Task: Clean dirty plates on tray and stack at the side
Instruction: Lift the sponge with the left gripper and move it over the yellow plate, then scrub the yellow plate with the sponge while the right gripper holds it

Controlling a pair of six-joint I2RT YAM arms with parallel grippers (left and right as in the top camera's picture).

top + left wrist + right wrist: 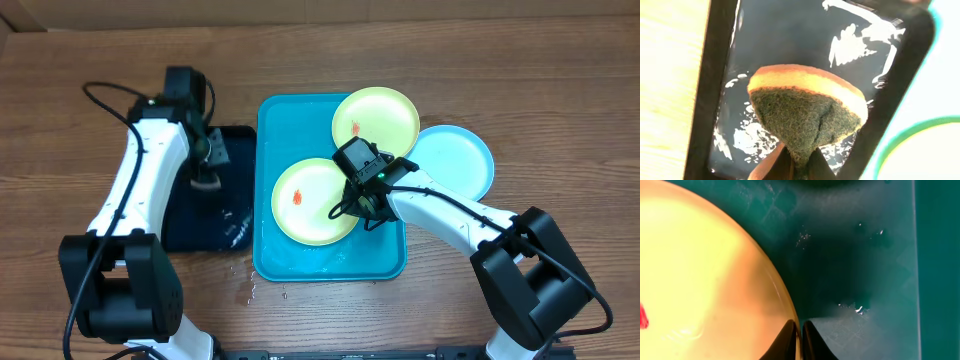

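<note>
A light green plate (308,203) with a red smear lies on the turquoise tray (385,262). My right gripper (362,205) is shut on its right rim; the right wrist view shows the fingers (801,340) pinching the plate's edge (715,280) over the tray floor (865,255). A second green plate (377,118) with a smear rests on the tray's far right corner. A light blue plate (455,160) lies right of the tray. My left gripper (207,165) is shut on a sponge (805,107) over the black tray (790,35).
The black tray (212,215) sits left of the turquoise tray and holds wet patches. Water drops lie on the wooden table (250,295) near the tray's front left corner. Cables run along both arms.
</note>
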